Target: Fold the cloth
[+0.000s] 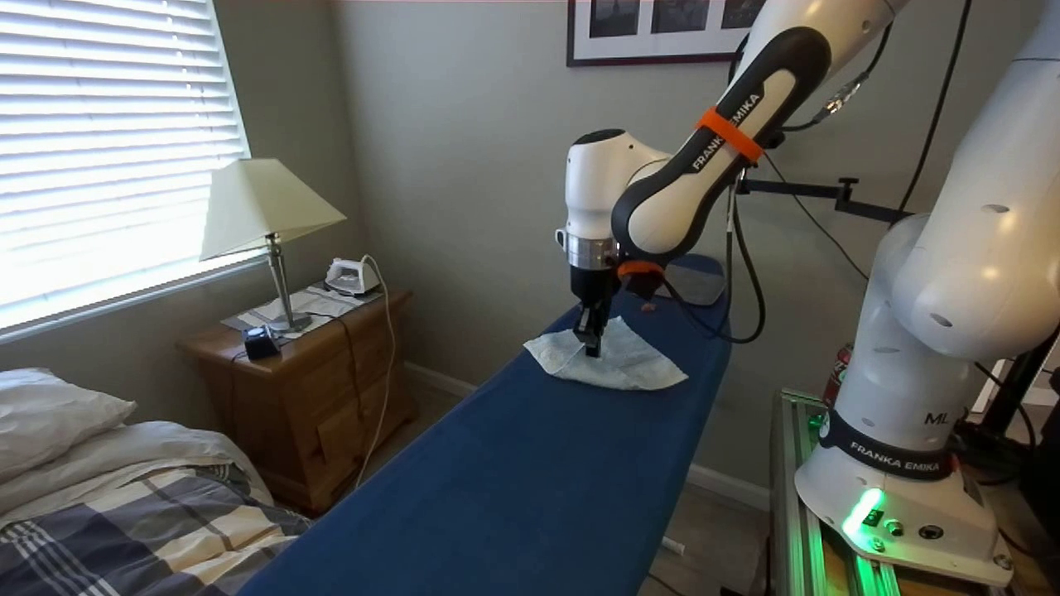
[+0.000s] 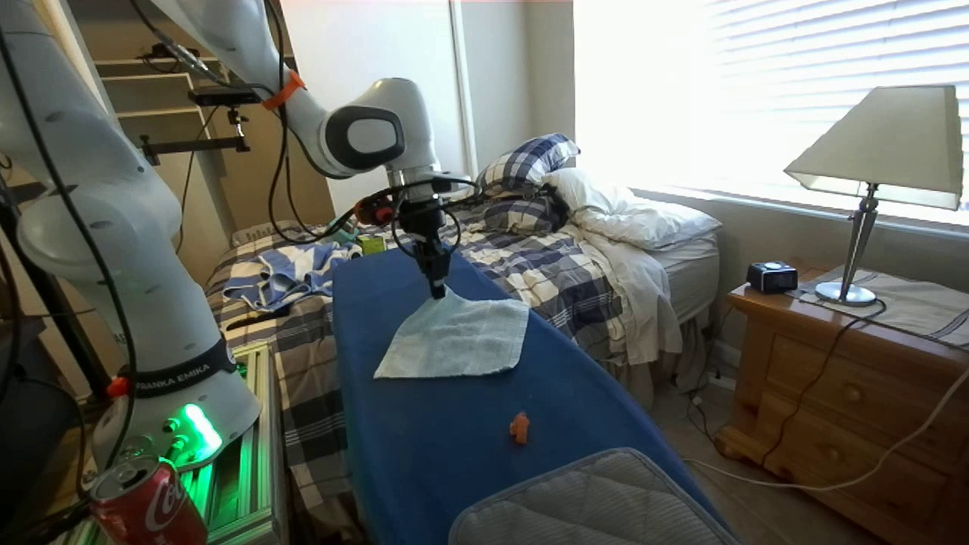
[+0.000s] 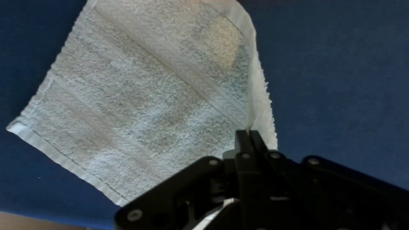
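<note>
my hand [image 3: 248, 132] is clamped on a pinched ridge near an edge of the cloth [image 3: 159, 105], which lies on the table [image 2: 424, 439]. in the wrist view most of it spreads up and left of the hand; in an exterior view it reaches toward the pad [image 2: 598, 507], so i judge the fold should go that way. i can't tell a long axis. i count one hand, one cloth, one table, one pad, one orange bit [image 2: 519, 428].

Lamp [image 1: 265, 207] and iron [image 1: 351, 278] on nightstand [image 1: 273, 397]
</note>
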{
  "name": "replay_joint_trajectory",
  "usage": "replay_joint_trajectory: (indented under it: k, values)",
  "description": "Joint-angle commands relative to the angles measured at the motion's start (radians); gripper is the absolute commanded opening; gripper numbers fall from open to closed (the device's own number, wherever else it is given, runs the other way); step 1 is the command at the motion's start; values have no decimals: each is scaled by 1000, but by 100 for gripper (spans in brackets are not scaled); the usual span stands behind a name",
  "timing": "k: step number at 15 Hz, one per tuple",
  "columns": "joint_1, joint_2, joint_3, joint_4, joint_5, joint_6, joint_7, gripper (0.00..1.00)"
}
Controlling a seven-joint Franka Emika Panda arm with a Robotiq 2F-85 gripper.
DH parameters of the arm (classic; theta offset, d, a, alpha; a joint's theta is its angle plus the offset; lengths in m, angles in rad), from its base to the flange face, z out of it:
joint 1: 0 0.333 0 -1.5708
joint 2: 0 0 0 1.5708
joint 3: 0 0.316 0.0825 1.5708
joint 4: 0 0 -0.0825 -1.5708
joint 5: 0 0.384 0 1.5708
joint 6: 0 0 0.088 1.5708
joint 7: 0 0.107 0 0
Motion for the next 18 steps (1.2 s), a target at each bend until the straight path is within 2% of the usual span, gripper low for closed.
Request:
replay_joint_trajectory:
  k: [1, 8, 13, 18]
  values:
    - [-42, -60, -33, -22, -12, -28, -26, 3]
    - [-96, -36, -113, -10, -1, -9, -148, 3]
    - [-129, -34, -150, -1, -16, -16, -191, 2]
    - [-151, -13, -187, 9, -25, 9, -290, 2]
